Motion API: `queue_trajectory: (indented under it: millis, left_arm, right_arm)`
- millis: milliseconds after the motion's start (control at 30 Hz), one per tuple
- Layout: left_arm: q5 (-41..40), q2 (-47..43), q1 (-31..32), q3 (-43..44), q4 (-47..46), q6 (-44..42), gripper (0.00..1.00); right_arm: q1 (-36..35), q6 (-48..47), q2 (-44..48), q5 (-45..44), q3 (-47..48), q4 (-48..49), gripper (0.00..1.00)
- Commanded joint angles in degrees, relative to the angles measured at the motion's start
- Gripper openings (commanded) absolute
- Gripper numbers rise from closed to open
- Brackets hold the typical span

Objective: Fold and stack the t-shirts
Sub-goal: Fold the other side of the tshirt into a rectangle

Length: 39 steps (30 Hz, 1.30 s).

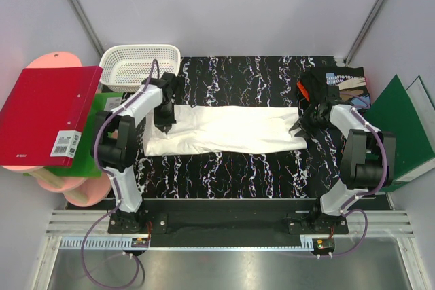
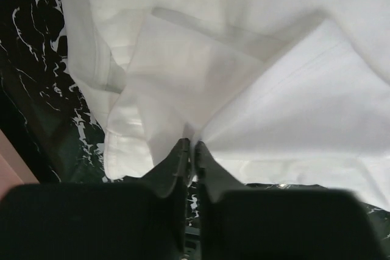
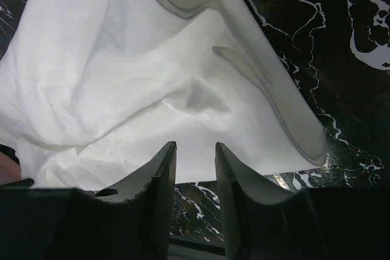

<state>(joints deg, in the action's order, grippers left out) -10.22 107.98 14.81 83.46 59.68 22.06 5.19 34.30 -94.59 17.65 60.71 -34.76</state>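
Note:
A white t-shirt [image 1: 224,130] lies folded into a long band across the black marbled mat [image 1: 231,76]. My left gripper [image 1: 165,125] is at its left end. In the left wrist view the left gripper [image 2: 192,144] is shut on a raised pinch of the white t-shirt [image 2: 244,77]. My right gripper [image 1: 300,129] is at the band's right end. In the right wrist view the right gripper [image 3: 195,145] stands open at the edge of the white t-shirt [image 3: 152,77], with nothing clamped. A black printed t-shirt [image 1: 342,86] with a red-orange one [image 1: 301,87] lies at the back right.
A white lattice basket [image 1: 139,62] stands at the back left. A red binder [image 1: 47,117] lies over a green one [image 1: 95,147] and pink discs [image 1: 85,191] at the left. Another green binder [image 1: 401,134] leans at the right edge.

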Motion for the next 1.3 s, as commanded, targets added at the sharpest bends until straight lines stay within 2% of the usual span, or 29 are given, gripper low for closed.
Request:
queue_trajectory:
  millis: [0,400,867,900,967,1000,1267]
  left_arm:
    - [-1.3,0.6,0.1,2.9,-0.6,-0.6,0.00]
    - [-9.6,-1.9,-0.8,5.7,0.9,0.7,0.00]
    - [-9.9,7.1,-2.3,17.2,2.4,2.5,0.00]
    - [-9.0,8.5,-2.4,17.8,2.4,2.5,0.33]
    - [-7.6,9.5,-2.5,18.5,2.4,2.2,0.85]
    - [-7.3,9.7,-2.5,18.8,2.5,2.3,0.99]
    - [-6.0,0.1,-2.5,16.2,2.6,1.8,0.99]
  right_arm:
    - [-0.4,-0.5,-0.1,0.7,0.0,0.3,0.39]
    - [-0.4,-0.5,-0.9,0.5,0.0,0.7,0.39]
    - [-0.4,-0.7,-1.1,-0.2,-0.2,1.4,0.38]
    - [-0.5,-0.7,-1.2,-0.2,0.1,1.5,0.38]
    - [-0.5,-0.7,-1.7,0.0,0.4,1.6,0.38]
    - [-0.5,-0.9,-1.8,0.0,0.8,1.5,0.38]
    - [-0.5,-1.2,-3.5,1.9,1.5,2.1,0.37]
